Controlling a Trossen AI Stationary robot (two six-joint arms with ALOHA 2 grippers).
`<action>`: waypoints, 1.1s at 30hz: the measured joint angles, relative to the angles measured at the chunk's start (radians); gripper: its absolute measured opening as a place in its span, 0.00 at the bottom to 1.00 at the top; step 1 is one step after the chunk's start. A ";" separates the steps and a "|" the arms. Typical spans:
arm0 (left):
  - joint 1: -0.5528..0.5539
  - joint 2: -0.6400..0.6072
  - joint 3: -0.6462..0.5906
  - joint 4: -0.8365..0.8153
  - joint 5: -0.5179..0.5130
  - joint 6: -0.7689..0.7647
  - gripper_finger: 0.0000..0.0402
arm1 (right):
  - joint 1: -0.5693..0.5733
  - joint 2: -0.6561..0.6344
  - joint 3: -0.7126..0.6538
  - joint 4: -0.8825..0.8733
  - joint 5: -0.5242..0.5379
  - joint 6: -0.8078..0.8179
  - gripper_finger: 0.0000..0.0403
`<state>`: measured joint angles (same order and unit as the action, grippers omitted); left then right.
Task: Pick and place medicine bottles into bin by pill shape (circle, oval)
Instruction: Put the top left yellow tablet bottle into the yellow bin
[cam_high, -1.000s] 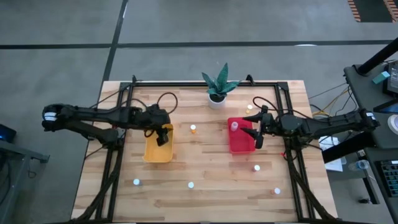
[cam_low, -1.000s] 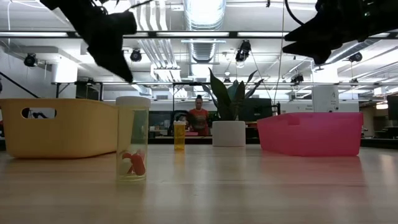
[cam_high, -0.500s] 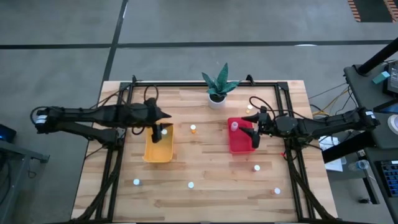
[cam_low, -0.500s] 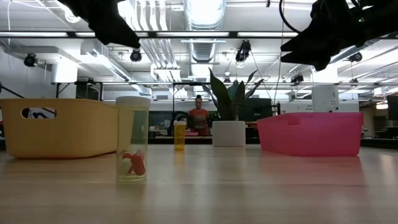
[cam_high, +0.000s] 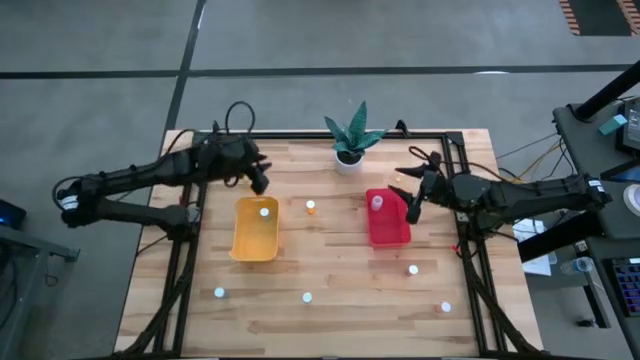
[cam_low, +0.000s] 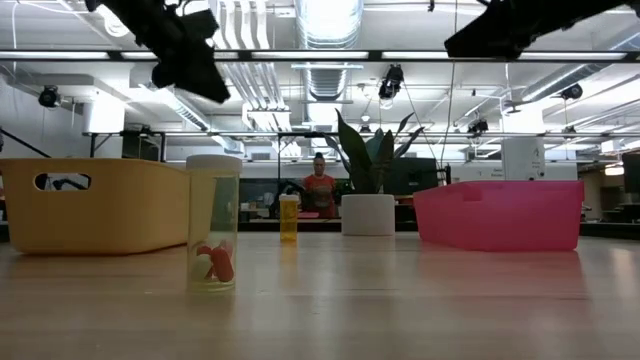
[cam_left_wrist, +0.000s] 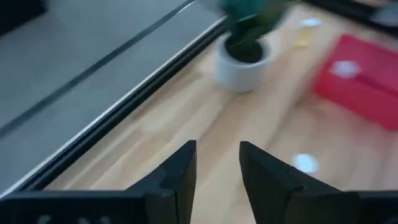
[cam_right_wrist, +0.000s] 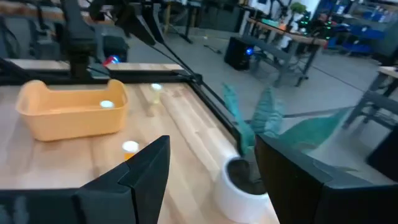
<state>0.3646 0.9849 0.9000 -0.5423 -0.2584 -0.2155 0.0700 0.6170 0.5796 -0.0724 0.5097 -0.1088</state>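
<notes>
The nearest bottle (cam_low: 213, 222) in the low view is a clear round cylinder with a white cap; the orange pills inside it cannot be told as round or oval. Both arms are cut off by the top edge of that view.

The left claw (cam_high: 258, 181) hangs above the wooden table (cam_high: 330, 310), just past the far rim of the yellow bin (cam_high: 254, 238). Its fingers (cam_left_wrist: 180, 177) stand a narrow gap apart with nothing between them. A white-capped bottle (cam_high: 264, 211) lies in the yellow bin, on the near side of this claw.

The right claw (cam_high: 418, 193) hangs at the far outer corner of the red bin (cam_high: 388, 232), fingers (cam_right_wrist: 146, 168) spread wide and empty. A bottle (cam_high: 377, 202) sits in the red bin beside it.

An orange-tinted bottle (cam_high: 310, 207) stands between the bins. A white pot (cam_high: 348, 156) with a green plant lies beyond, blurred in the left wrist view.
</notes>
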 joint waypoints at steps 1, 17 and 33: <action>0.030 0.008 0.001 -0.013 0.013 -0.020 0.25 | -0.008 0.000 0.016 -0.027 0.000 -0.009 0.56; 0.344 0.228 -0.002 -0.324 0.102 -0.219 0.29 | -0.095 0.000 0.019 -0.125 0.001 0.004 0.56; 0.408 0.356 -0.018 -0.300 0.107 -0.166 0.56 | -0.102 0.000 -0.008 -0.126 0.011 0.038 0.56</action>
<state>0.7731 1.3405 0.8820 -0.8420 -0.1516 -0.3813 -0.0319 0.6167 0.5721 -0.1982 0.5211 -0.0711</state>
